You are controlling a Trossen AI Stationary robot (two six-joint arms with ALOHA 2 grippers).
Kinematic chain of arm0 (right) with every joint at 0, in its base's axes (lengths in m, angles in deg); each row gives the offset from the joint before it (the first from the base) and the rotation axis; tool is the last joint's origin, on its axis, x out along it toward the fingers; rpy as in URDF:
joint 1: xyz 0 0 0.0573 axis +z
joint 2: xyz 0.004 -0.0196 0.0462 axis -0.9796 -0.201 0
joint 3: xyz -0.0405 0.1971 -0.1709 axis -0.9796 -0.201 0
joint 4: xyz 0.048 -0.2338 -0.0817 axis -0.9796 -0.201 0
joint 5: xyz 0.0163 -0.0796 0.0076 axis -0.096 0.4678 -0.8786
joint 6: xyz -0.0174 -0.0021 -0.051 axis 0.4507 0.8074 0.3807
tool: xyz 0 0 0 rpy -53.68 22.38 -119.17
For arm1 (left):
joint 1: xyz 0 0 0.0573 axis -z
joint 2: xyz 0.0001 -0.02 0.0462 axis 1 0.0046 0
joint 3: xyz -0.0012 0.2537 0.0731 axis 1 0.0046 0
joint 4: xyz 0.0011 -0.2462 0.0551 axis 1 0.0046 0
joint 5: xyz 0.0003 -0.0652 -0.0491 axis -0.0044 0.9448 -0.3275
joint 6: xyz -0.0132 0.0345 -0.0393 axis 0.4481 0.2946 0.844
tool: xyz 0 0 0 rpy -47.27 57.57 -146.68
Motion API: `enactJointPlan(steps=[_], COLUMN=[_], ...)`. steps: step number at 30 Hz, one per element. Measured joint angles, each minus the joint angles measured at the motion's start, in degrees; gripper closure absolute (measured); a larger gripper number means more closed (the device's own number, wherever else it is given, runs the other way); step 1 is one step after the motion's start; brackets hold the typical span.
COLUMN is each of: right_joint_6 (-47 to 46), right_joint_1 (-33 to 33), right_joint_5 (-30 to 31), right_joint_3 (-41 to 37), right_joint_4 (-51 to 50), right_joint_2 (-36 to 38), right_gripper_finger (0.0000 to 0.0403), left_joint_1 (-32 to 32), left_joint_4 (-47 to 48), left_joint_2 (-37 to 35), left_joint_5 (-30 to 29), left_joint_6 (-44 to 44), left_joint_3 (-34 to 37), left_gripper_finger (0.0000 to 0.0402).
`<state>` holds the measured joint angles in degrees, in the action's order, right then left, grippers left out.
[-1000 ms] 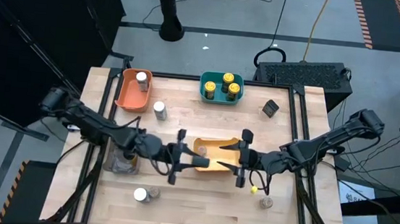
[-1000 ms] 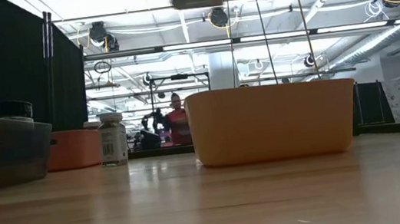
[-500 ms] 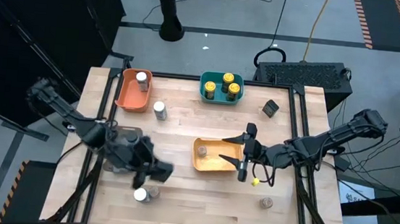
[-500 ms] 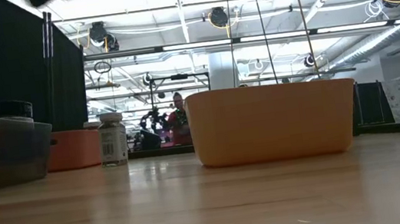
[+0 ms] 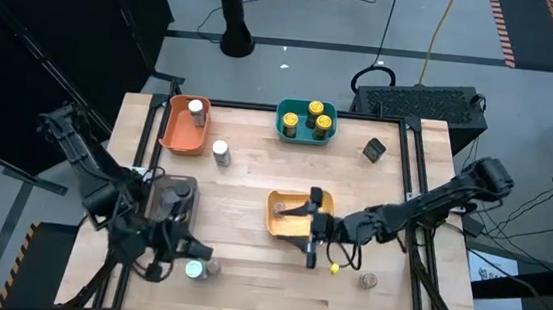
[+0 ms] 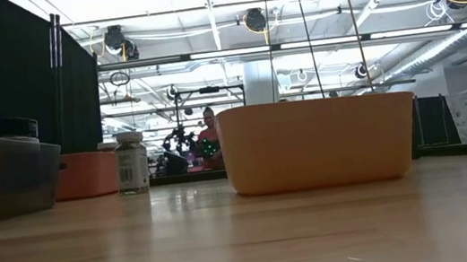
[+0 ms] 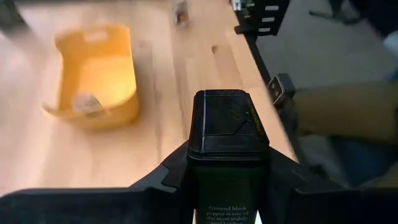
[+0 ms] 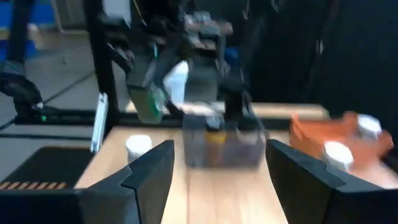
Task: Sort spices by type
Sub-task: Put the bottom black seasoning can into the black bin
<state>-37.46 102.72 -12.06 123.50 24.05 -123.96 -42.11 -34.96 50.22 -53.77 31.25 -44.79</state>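
My left gripper (image 5: 169, 254) is over the table's near left part, just in front of the grey bin (image 5: 174, 198), shut on a black spice tin (image 7: 228, 134). My right gripper (image 5: 311, 228) hangs open and empty over the right end of the yellow bin (image 5: 285, 226); its fingers (image 8: 149, 171) show wide apart. One jar (image 5: 279, 211) lies in the yellow bin. Three yellow-lidded jars (image 5: 314, 120) stand in the teal bin (image 5: 289, 131), and a white-lidded jar (image 5: 196, 108) in the orange bin (image 5: 180, 137). My left gripper pinches the black tin between its two fingers, on the two side walls below the lid (image 7: 198, 171). The tin lies along the fingers, its lid end (image 7: 227, 121) pointing away from the wrist. The fingers slant downward, and the tin is lifted clear of the table.
Loose jars stand on the table: one (image 5: 221, 151) by the orange bin, two (image 5: 201, 268) at the near left beside my left gripper, one (image 5: 368, 280) at the near right. Another black tin (image 5: 373, 149) lies at the far right. A small yellow object (image 5: 335, 268) is on my right gripper's cable.
My left gripper has swung from beside the yellow bin toward the table's left and near edges, carrying the black tin clear of the table and turning as it went. My right gripper has shifted toward the table's left, over the yellow bin's right end.
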Motion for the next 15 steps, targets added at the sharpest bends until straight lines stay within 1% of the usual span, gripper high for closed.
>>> enactJointPlan(steps=[2,4,7,10,12,15], right_joint_6=[3.1,3.9,4.2,5.8,7.3,6.6], right_joint_1=[1.3,2.4,3.3,3.9,4.4,4.7], right_joint_5=[1.6,3.3,4.2,7.2,9.8,10.7], right_joint_3=[0.9,2.9,8.5,17.0,22.7,29.3], right_joint_4=[4.5,6.9,6.0,1.9,-2.1,-5.9], right_joint_2=[-2.7,-6.1,-12.3,-18.3,-21.6,-25.3], right_gripper_finger=[0.0166,0.0169,0.0175,0.0176,0.0176,0.0176], left_joint_1=[2.2,4.0,5.5,6.1,5.9,5.6], left_joint_4=[0.0,-1.3,-6.9,-15.8,-23.5,-32.0], left_joint_2=[0.0,0.0,0.0,0.0,0.0,0.0], left_joint_5=[-2.8,-6.3,-12.2,-18.0,-18.6,-18.6], left_joint_6=[-4.8,-9.0,-16.1,-23.8,-28.9,-35.0], left_joint_3=[0.0,0.2,1.5,3.0,4.4,7.2], left_gripper_finger=[0.0281,0.0281,0.0281,0.0281,0.0281,0.0281])
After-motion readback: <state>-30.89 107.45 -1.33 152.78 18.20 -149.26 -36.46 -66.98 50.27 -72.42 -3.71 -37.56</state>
